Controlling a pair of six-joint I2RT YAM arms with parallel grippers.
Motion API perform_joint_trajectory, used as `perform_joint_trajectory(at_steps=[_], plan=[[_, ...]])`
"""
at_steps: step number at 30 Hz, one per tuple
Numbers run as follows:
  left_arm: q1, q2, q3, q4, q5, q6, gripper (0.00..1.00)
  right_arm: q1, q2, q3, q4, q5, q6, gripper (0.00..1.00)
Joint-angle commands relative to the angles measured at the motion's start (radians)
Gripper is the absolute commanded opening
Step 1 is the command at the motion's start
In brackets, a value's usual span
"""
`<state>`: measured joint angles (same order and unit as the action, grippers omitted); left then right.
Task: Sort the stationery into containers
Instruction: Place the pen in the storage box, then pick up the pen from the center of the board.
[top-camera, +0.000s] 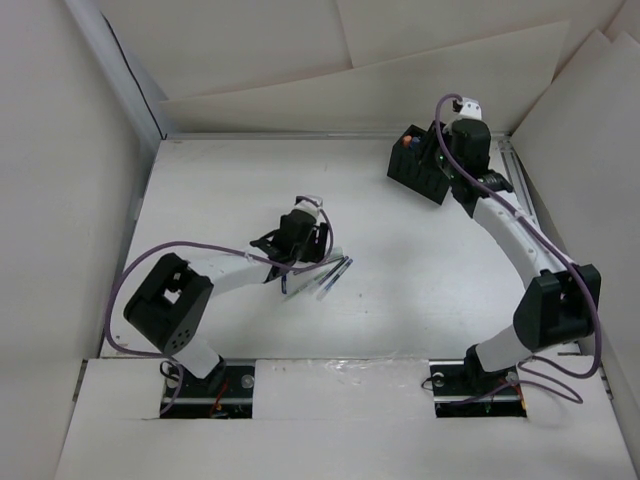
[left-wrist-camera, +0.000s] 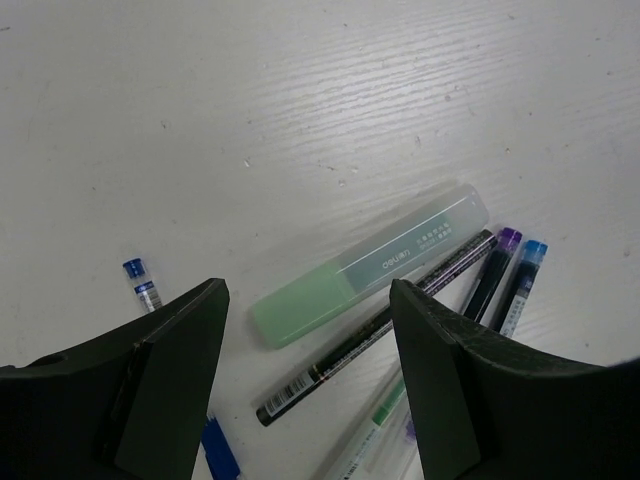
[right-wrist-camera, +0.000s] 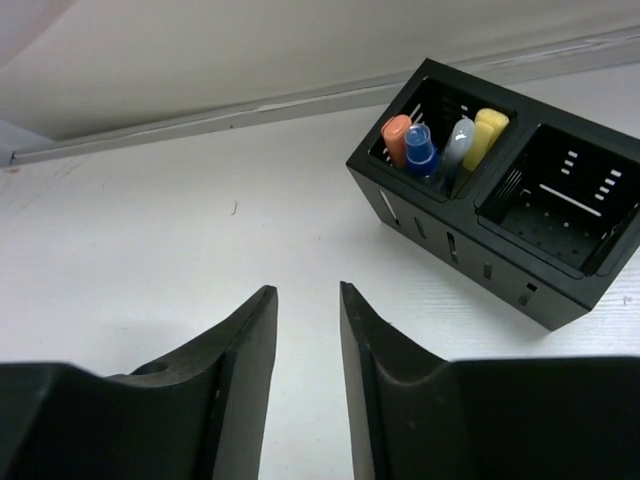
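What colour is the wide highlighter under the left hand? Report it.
Wide plastic highlighter: pale translucent green, best seen in left wrist view.

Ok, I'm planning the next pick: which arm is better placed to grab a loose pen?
Left. The left end effector hovers open over the green highlighter and other pens; the right end effector is by the black organiser, away from them.

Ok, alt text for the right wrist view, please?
A black organiser box stands on the white table, one compartment holding four capped markers, the other empty. In the foreground, the right gripper has its fingers slightly apart, holding nothing.
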<state>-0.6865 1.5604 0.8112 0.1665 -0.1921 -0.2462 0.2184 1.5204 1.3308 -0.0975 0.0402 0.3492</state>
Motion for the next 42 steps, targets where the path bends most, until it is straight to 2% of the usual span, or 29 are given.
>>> perform_joint_trajectory(at_steps=[1, 7, 20, 28, 36, 39, 40, 42], plan=[[-0.004, 0.007, 0.025, -0.022, -0.012, 0.033, 0.62, 0.006, -0.058, 0.001, 0.051, -0.042, 0.01, 0.39], [-0.004, 0.042, 0.034, -0.022, -0.003, 0.053, 0.62, 0.006, -0.058, 0.001, 0.051, -0.074, 0.01, 0.49], [-0.036, 0.098, 0.086, -0.056, -0.021, 0.081, 0.6, 0.006, -0.04, -0.008, 0.051, -0.085, 0.01, 0.52], [-0.036, 0.17, 0.152, -0.119, -0.053, 0.081, 0.47, 0.006, -0.04, -0.008, 0.051, -0.095, 0.01, 0.52], [-0.036, 0.19, 0.174, -0.139, -0.086, 0.062, 0.38, 0.006, -0.049, -0.008, 0.051, -0.143, 0.01, 0.52], [-0.036, 0.208, 0.192, -0.148, -0.104, 0.062, 0.35, 0.006, -0.04, -0.008, 0.061, -0.184, 0.019, 0.59], [-0.036, 0.217, 0.192, -0.148, -0.104, 0.062, 0.31, 0.016, -0.04, -0.008, 0.061, -0.195, 0.019, 0.6], [-0.036, 0.227, 0.192, -0.148, -0.104, 0.062, 0.28, 0.016, -0.029, -0.008, 0.061, -0.22, 0.03, 0.68]])
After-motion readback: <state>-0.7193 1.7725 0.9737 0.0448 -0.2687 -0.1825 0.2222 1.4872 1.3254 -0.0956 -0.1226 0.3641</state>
